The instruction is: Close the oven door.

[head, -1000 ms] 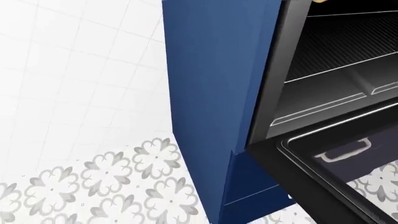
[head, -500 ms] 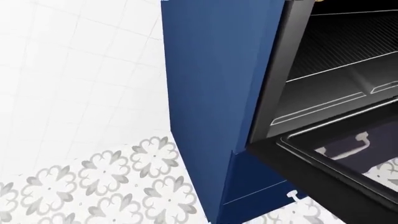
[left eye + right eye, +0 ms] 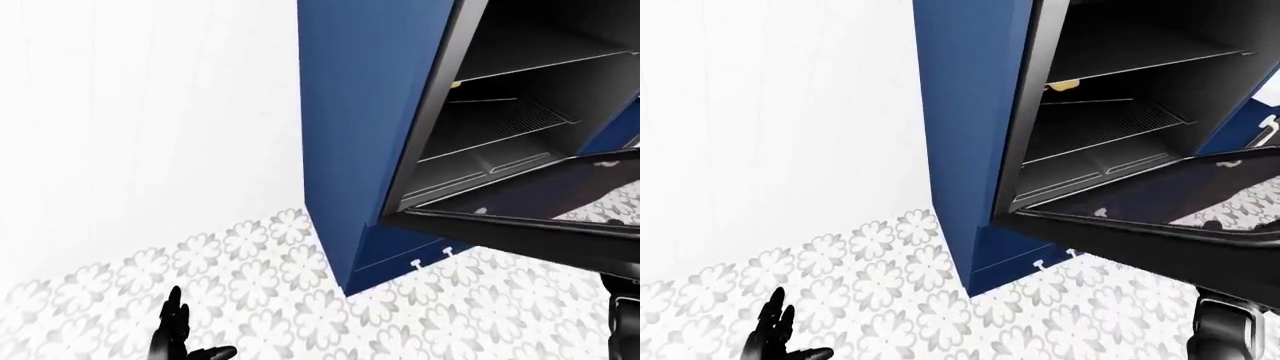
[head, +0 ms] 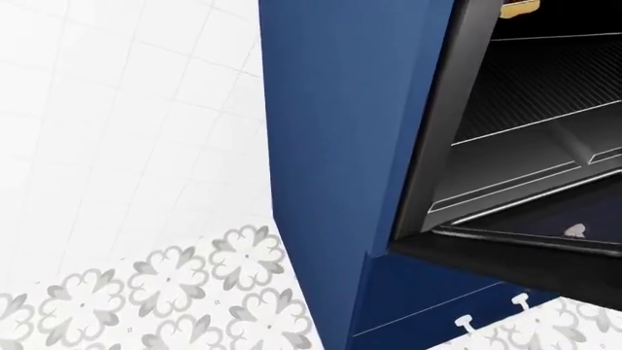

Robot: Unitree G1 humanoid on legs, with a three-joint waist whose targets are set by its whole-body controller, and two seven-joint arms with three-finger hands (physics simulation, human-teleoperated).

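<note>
I saw the oven door hanging partly open at right. My left robot hand was spread, lower left. I couldn't tell the right robot hand fingers' state.

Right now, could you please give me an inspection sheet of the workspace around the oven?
Surface: patterned floor tiles, with a white tiled wall on the views' left.
Job's things: oven door hangs open, tilted partly up; oven cavity shows wire racks.
Clutter: a small tan item at the cavity's top edge, unidentifiable.
Grippers: left robot hand low at bottom left, fingers spread, holding nothing; right robot hand only partly in view under the door, state unclear.
Cables: nothing seen.
Surroundings: blue cabinet encloses the oven; drawer with two white knobs below.
</note>
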